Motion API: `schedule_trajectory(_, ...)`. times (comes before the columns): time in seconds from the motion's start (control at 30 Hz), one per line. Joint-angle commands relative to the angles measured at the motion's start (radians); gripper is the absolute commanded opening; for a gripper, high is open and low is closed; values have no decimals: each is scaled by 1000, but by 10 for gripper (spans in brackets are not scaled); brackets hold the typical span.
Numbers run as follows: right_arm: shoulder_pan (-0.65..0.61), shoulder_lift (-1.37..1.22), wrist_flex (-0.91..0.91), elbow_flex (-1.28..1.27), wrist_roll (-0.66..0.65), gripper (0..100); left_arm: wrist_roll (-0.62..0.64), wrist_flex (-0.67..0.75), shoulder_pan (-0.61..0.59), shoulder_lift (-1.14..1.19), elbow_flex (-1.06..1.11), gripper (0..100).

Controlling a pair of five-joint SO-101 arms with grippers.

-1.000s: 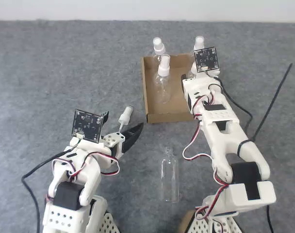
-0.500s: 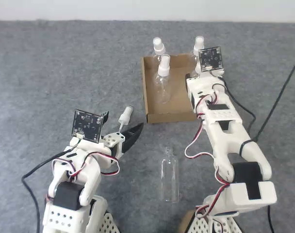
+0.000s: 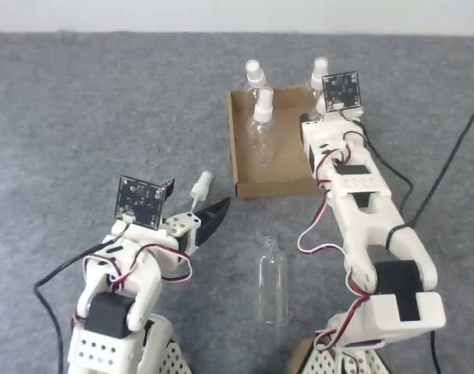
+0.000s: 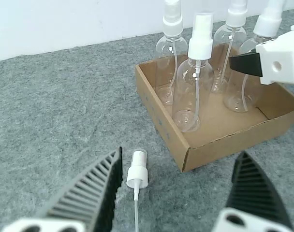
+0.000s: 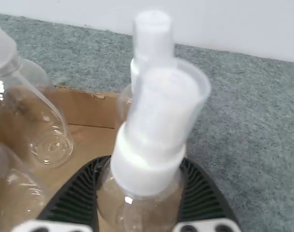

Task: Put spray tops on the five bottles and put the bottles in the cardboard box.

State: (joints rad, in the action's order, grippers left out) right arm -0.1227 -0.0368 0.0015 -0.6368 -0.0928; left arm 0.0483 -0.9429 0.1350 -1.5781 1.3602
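– Bottles: how are we doing on the count?
– We're counting four capped, all inside the cardboard box. Three capped bottles are standing free in it. The fourth bottle is sitting in front of the one at the far right corner, with the right tool clamped around its body just under the spray top.
– So we're calling it four of five?
– Nearly. We're judging the fourth as placed but not released; its base is looking seated on the box floor.
– Number five?
– The bare bottle is lying on its side on the tabletop, in front of the box and between the two arms, neck pointing toward the box, nothing on it. The loose spray top is lying near the box's near left corner, apart from the bare bottle.
– Left tool?
– It's hovering low with jaws wide apart, gripping nothing, and the loose spray top is sitting on the tabletop below and just ahead of them.
– What are we leaving open?
– We're picking up that top, fitting it on the bare bottle, then boxing it. Since that bottle is lying flat, we're expecting the right tool to have to let go and steady it.
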Motion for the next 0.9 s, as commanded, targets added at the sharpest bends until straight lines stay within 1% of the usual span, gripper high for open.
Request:
schedule_trajectory(0.0, 7, 18, -24, 63, -8, 7, -6, 28, -5, -11, -7, 333)
schedule_trajectory(0.53, 5, 16, -27, 60, -6, 7, -6, 26, -5, -11, -7, 333)
schedule_trajectory(0.73, 4, 16, -119, 11, -12, 7, -8, 26, -5, -11, -7, 333)
schedule_trajectory(0.87, 5, 16, -124, -2, -12, 7, -8, 26, -5, -11, -7, 333)
